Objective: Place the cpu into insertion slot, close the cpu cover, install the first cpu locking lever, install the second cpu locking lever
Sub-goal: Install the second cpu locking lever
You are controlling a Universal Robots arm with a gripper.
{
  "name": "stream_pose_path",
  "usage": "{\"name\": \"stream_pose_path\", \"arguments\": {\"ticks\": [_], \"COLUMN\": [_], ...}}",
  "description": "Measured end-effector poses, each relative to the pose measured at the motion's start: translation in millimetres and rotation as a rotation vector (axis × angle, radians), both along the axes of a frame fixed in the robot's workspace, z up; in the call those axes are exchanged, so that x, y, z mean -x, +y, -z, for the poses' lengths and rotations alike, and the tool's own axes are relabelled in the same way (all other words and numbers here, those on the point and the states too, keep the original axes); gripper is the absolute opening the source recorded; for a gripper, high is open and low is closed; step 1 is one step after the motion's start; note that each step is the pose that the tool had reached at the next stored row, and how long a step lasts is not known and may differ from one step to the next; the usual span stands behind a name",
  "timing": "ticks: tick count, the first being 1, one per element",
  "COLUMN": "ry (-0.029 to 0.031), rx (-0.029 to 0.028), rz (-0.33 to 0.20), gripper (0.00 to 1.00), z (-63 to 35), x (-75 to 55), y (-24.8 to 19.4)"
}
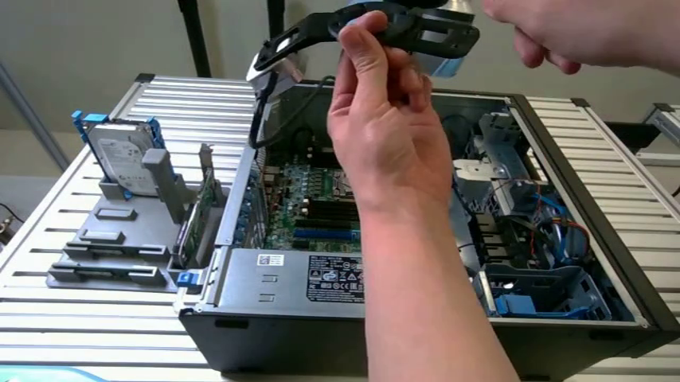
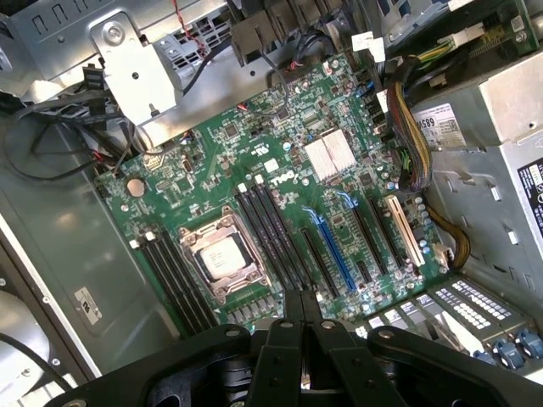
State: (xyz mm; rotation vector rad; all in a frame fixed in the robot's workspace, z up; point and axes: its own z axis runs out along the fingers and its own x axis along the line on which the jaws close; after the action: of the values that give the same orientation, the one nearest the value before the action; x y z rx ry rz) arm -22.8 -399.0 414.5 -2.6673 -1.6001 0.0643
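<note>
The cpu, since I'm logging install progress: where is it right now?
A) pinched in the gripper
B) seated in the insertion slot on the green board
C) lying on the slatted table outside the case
B: the wrist view shows the pale square cpu lying inside the silvery-rimmed insertion slot, and the shut gripper holds nothing.

We find bright, even light; glare on heatsink (image 2: 328, 157) & bracket (image 2: 136, 76); chassis wall (image 2: 59, 229) shaded, shadows soft throughout.
</note>
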Motion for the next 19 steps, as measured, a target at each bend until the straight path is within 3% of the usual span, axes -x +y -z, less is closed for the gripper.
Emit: {"name": "stream_pose_path", "arguments": {"ticks": [19], "ry": [0.0000], "rx": [0.0001], "rz": [0.001], "gripper": [0.11], "z": [0.0], "x": [-0.1], "y": [0.0]}}
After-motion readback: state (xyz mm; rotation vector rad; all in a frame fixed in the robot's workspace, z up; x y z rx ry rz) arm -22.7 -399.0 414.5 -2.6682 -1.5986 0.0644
